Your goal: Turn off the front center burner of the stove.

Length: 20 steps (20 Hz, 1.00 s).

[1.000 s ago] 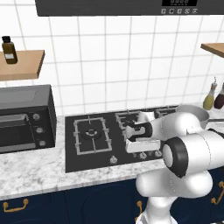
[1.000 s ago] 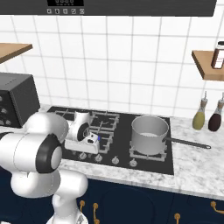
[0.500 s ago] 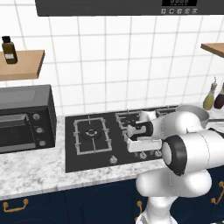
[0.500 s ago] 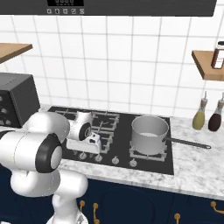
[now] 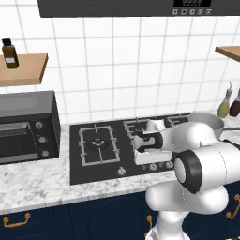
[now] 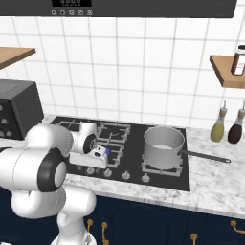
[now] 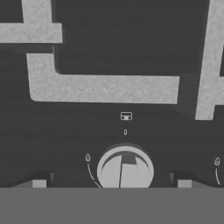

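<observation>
The stove (image 5: pixel 93 166) (image 6: pixel 136 167) is a black glass cooktop with grey grates and a front row of silver knobs. The front center burner (image 6: pixel 108 151) shows a sliver of bright blue beside my hand, which covers most of its small grate. My gripper (image 6: pixel 89 162) (image 5: pixel 152 159) hangs low over the knob row, pointing down. In the hand view the gripper (image 7: pixel 111 183) is open, with one silver knob (image 7: pixel 125 168) centred between the fingertips (image 7: pixel 39 183), which stand well clear of it on either side. Grey grate bars (image 7: pixel 105 87) lie just beyond the knob.
A steel pot (image 6: pixel 164 143) with a long handle sits on the right grate. A dark toaster oven (image 5: pixel 28 126) stands left of the cooktop. Two bottles (image 6: pixel 225 127) stand against the tiled wall on the right. More knobs (image 6: pixel 126 175) continue to the right along the row.
</observation>
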Motion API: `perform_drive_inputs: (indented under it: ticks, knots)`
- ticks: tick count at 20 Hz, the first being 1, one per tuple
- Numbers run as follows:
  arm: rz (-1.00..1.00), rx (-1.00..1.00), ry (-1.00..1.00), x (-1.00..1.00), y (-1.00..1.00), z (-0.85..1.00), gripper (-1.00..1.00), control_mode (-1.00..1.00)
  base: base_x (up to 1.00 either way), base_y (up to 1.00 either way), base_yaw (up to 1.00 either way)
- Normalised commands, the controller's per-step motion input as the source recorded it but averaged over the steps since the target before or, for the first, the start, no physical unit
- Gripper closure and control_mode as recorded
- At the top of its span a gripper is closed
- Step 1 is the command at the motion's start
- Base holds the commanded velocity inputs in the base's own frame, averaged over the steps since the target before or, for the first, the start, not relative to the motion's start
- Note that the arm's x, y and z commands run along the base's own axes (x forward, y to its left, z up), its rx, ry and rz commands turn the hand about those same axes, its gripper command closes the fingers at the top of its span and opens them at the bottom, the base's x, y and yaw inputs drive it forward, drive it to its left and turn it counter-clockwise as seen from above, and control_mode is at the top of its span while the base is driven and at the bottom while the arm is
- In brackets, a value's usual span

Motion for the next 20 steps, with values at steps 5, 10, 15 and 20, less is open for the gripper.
perform_drive_inputs:
  ticks: [5,10,15,20]
  knots:
    - [0.0,0.0,-0.03,-0.09,-0.15,0.0,-1.0,-1.0,0.0,0.0,0.0]
    - [0.0,0.0,0.0,0.0,0.0,0.0,1.0,-1.0,0.0,0.0,0.0]
    - [0.0,0.0,0.0,0.05,0.0,0.0,1.0,-1.0,0.0,0.0,0.0]
    - [-0.15,0.01,0.01,0.19,0.0,0.0,1.0,-1.0,0.0,0.0,0.0]
